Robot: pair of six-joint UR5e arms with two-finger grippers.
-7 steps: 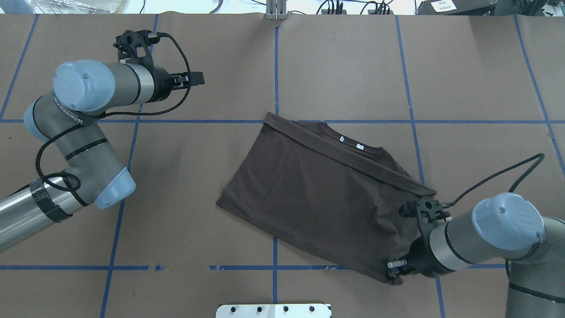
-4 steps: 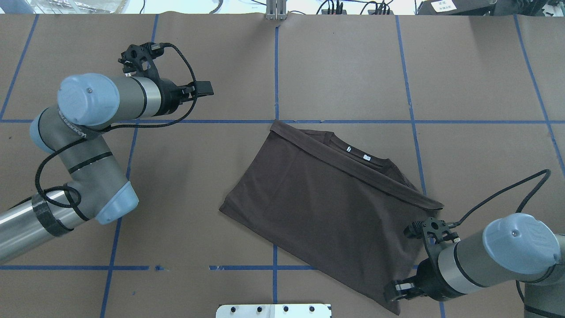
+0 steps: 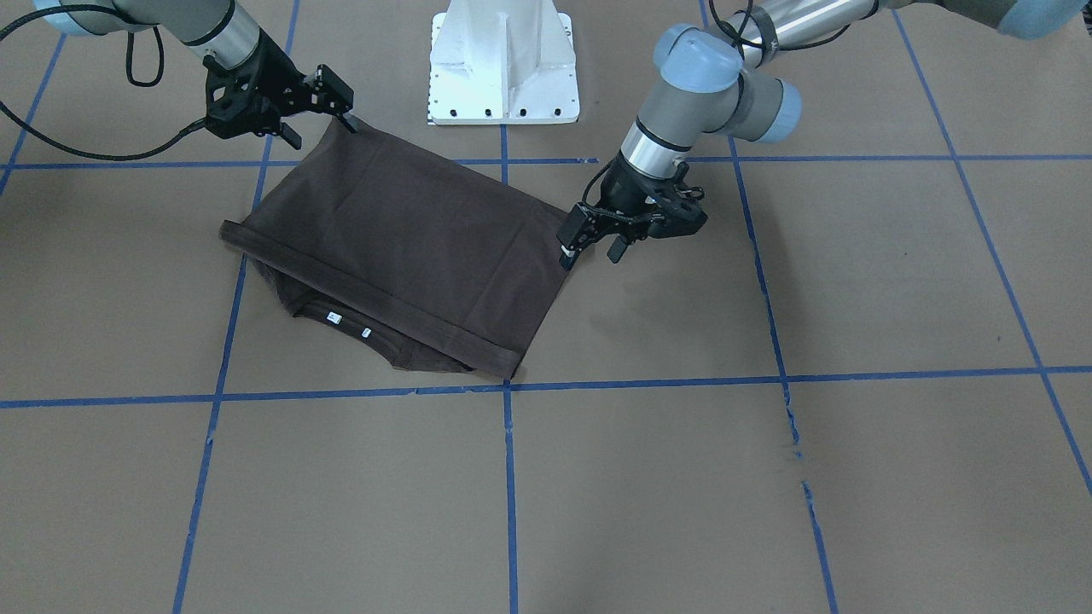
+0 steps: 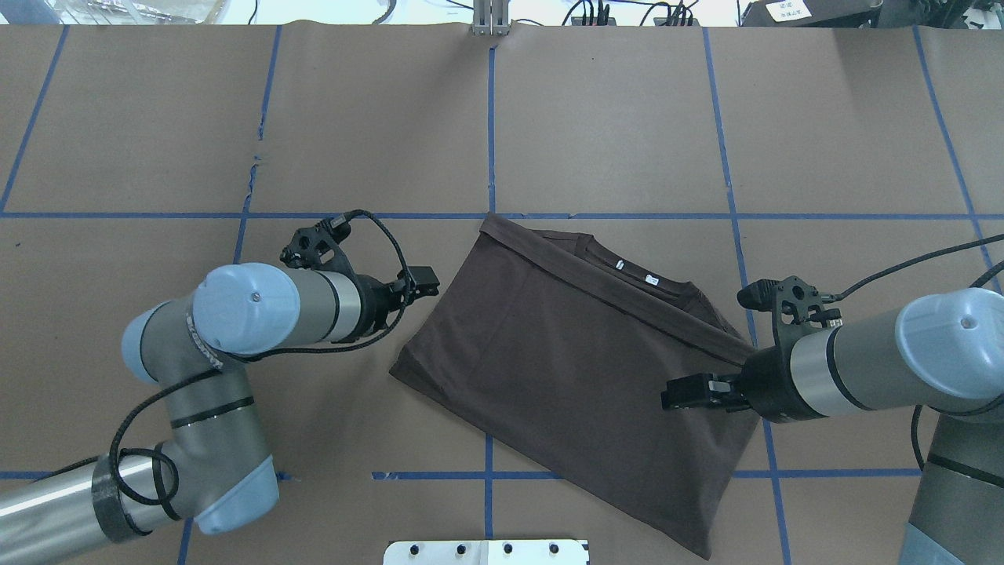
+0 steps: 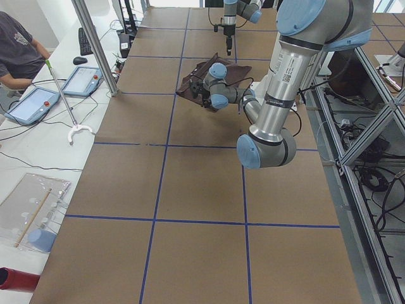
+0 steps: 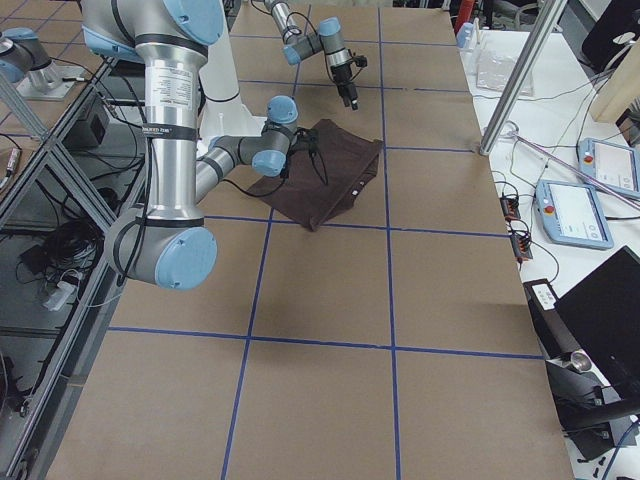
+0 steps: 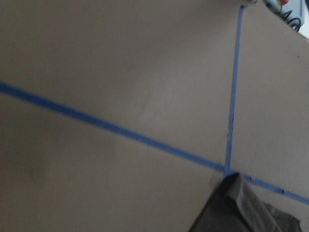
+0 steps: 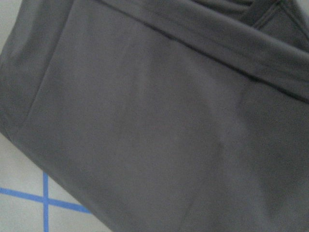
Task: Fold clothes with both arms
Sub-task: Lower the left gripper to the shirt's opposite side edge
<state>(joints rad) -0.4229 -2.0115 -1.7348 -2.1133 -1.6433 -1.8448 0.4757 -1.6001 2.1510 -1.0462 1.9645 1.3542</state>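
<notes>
T-shirt [image 4: 565,369], dark brown-grey, folded once and lying flat on the table [image 4: 627,118], a little right of centre in the overhead view. Its outline is a rough rectangle set oblique to the blue tape lines [image 4: 823,216]. The long axis runs from the far corner near the centre line toward the robot's right, parallel to the hem band [image 4: 627,297] that lies just below the collar [image 4: 631,271]. The two short ends thus face the two arms.

Left hand [image 3: 589,252]: low, just beside the middle of the short end nearer the left arm, with the shirt lying toward the table centre from it. Its fingers stand apart with nothing between them. Whether a fingertip touches the cloth edge cannot be told.

Right hand [image 4: 673,394]: raised over the opposite short end, with cloth directly beneath it; flat fabric fills most of the right wrist view. In the front-facing view its fingers appear parted and hold nothing. The near corner [image 4: 696,545] of the shirt lies flat by the white base pedestal [image 3: 503,68].

Judgement: each arm is nearer one short end, so the next fold probably means gripping both ends and bringing one toward the other along the long axis. The thin knit is likely to slip if pinched shallowly.
</notes>
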